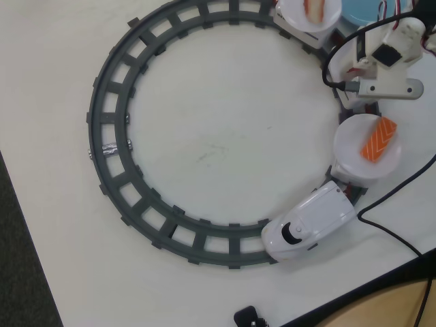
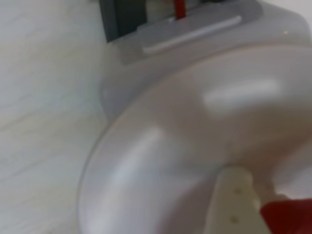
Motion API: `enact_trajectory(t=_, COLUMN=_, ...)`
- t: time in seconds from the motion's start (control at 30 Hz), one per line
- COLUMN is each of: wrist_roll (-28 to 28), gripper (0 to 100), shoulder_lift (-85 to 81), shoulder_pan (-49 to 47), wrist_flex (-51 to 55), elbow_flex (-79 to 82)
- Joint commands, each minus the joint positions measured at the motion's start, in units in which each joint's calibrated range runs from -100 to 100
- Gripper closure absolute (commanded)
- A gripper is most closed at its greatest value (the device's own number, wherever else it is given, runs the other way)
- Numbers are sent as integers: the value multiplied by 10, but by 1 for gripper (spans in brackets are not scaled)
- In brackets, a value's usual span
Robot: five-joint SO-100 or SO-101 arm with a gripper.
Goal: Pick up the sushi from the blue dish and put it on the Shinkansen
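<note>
Dark-red sushi [image 2: 287, 217] sits at the cream tool [image 2: 253, 214] fingertip in the blurred wrist view, over a white plate [image 2: 161, 161]; whether the tool grips it cannot be told. Overhead, the arm [image 1: 388, 58] hangs between two plate cars of the Shinkansen [image 1: 310, 221], beside the blue dish [image 1: 357, 10].

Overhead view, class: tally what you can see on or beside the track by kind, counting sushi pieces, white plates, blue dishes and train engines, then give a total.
Sushi pieces: 2, the salmon piece and the white-and-red piece
White plates: 3, one behind the Shinkansen engine, one partly hidden under the arm, one at the top edge
Blue dish: 1, partly hidden
Shinkansen engine: 1
Total: 7
</note>
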Motion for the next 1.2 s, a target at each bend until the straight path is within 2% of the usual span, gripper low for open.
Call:
enact_trajectory(t=0.0, wrist_roll=-2, gripper=84, shoulder_lift=-50, shoulder_pan=-1, wrist_flex=20, elbow_flex=5)
enact_trajectory(t=0.13, wrist_roll=-5, gripper=84, shoulder_lift=-164, shoulder_pan=-1, wrist_flex=34, elbow_flex=44)
enact_trajectory(t=0.33, wrist_roll=-43, gripper=84, shoulder_lift=-384, shoulder_pan=5, wrist_flex=32, elbow_flex=136)
enact_trajectory(t=0.63, wrist_roll=-46, gripper=85, shoulder_lift=-644, shoulder_pan=20, wrist_flex=28, elbow_flex=306)
enact_trajectory(t=0.73, wrist_roll=-46, gripper=85, shoulder_lift=-649, shoulder_pan=20, wrist_flex=-5, elbow_flex=351)
enact_trajectory(t=0.87, wrist_roll=-46, gripper=86, shoulder_lift=-572, shoulder_pan=0, wrist_flex=-63, elbow_flex=394)
enact_trajectory(t=0.97, wrist_roll=-46, gripper=99, shoulder_lift=-489, shoulder_pan=-11, wrist_flex=-64, elbow_flex=379)
enact_trajectory(t=1.0, wrist_roll=-46, gripper=100, shoulder_lift=-467, shoulder_pan=-11, wrist_flex=-64, elbow_flex=372)
enact_trajectory(t=1.17, wrist_roll=-46, gripper=98, shoulder_lift=-432, shoulder_pan=-24, wrist_flex=-43, elbow_flex=343)
